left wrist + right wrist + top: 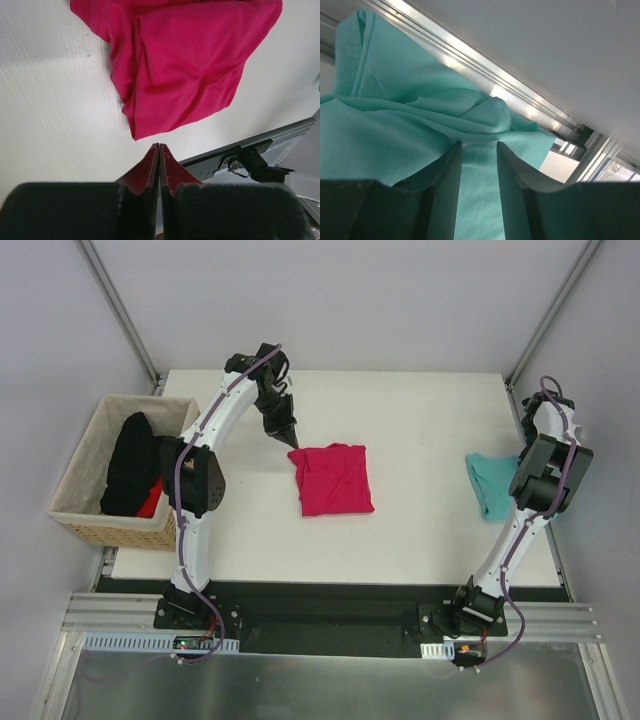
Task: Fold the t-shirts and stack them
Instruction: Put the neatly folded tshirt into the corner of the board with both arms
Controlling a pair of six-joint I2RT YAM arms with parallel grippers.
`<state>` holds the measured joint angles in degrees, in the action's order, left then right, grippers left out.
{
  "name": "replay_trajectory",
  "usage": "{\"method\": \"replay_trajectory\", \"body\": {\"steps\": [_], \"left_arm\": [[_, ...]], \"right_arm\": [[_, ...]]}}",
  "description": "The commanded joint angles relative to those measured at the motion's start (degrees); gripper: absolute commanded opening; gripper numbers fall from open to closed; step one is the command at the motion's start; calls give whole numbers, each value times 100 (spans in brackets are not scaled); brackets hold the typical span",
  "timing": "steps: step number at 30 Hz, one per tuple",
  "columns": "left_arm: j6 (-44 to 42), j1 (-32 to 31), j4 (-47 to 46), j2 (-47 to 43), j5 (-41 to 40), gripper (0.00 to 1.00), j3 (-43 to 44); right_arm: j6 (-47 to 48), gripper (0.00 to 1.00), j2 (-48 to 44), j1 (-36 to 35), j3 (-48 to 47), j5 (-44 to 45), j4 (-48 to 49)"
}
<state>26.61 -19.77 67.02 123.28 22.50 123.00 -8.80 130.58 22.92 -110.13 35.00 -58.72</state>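
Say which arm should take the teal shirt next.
Right. The right gripper hangs open over the teal shirt; the left gripper is shut beside the folded pink shirt, across the table.

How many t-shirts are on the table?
2. A pink t-shirt sits folded in the middle of the table; a teal t-shirt lies at its right edge. Dark and red cloth in the basket may hide more.

Woven wicker basket (105, 530): left of frame, just beside white table (430, 530) edge. Inside: black cloth (128, 468), heaped; red cloth (150, 505) showing at its lower right. Black base plate (330, 615): lower centre. Aluminium post (118, 305): upper left.
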Motion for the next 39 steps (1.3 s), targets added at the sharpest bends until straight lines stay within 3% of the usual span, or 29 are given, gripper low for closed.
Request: {"method": "replay_trajectory", "body": {"steps": [1,39], "left_arm": [[46,87,267,-85,53,0,180],[-200,219,83,-858,-361,0,-1023]], "right_arm": [[-140,37,20,213,44,-143,-8],[-333,39,-279,-1210,581,-20,-280]]}}
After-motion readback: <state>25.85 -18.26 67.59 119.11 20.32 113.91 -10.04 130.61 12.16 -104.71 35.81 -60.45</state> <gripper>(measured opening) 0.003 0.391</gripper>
